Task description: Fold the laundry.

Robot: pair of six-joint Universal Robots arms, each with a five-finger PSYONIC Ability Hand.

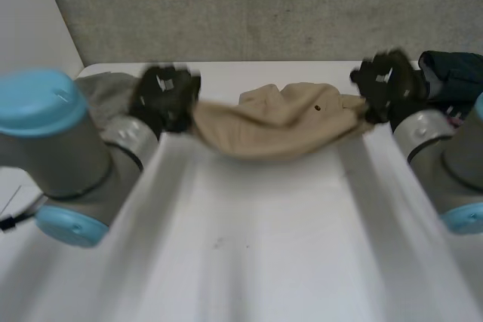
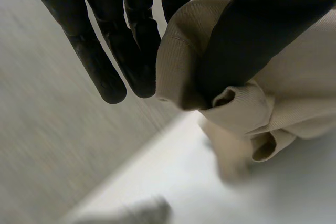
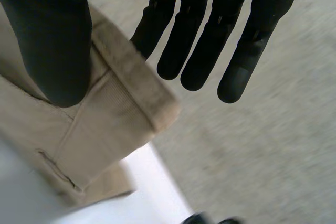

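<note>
Keep both pinches firm and level, and draw the ends apart before lowering, so the cloth lands flat (a slack middle will wrinkle). On the left hand (image 1: 166,99), the thumb (image 2: 252,35) presses a bunched end of the tan garment (image 1: 287,122) against the fingers (image 2: 102,66), which are straight and close together. The right hand (image 1: 386,84) clamps the opposite end the same way, thumb against straight fingers, beside a seam. Both hands are raised over the far part of the table (image 1: 256,254), the garment sagging between them there. Each forearm reaches in from its own side of the table.
</note>
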